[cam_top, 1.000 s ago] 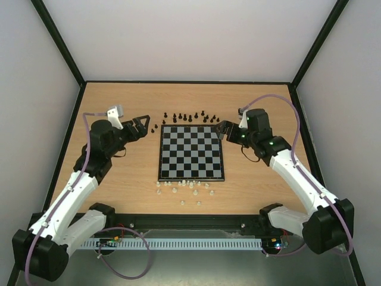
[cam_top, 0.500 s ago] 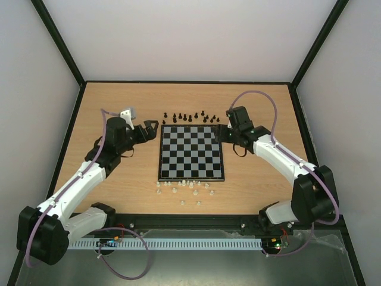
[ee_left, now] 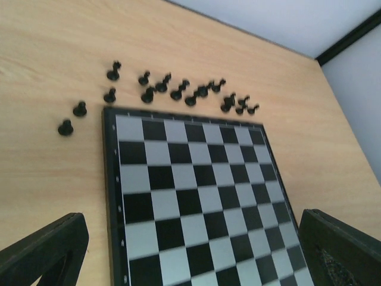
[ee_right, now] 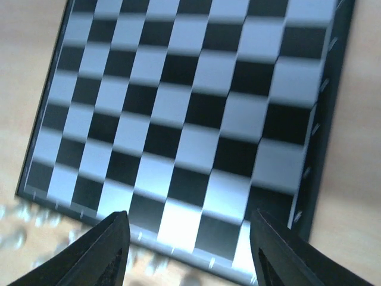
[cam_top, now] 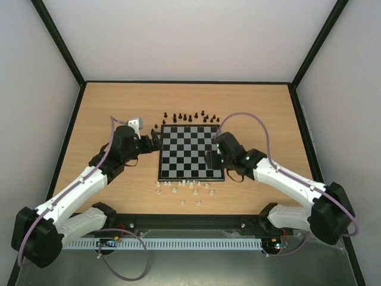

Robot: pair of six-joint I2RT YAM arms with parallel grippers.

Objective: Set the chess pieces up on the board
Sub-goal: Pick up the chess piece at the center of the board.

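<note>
The board (cam_top: 186, 156) lies flat in the middle of the table with no pieces on it. Several black chess pieces (cam_top: 187, 117) stand on the wood just beyond its far edge. Several whitish pieces (cam_top: 184, 186) lie on the wood at its near edge. My left gripper (cam_top: 156, 136) is open and empty at the board's far left corner; its wrist view shows the board (ee_left: 196, 196) and black pieces (ee_left: 178, 92) between the fingers (ee_left: 47, 253). My right gripper (cam_top: 212, 159) is open and empty above the board's near right part (ee_right: 178, 119); blurred whitish pieces (ee_right: 15, 235) show at lower left.
Bare wooden table (cam_top: 268, 107) surrounds the board, bounded by a black frame and pale walls. Two black pawns (ee_left: 71, 118) stand apart on the wood left of the board's far corner.
My left gripper has moved right, up to the board's far left corner. My right arm has swung from the board's far right corner down over its near right part.
</note>
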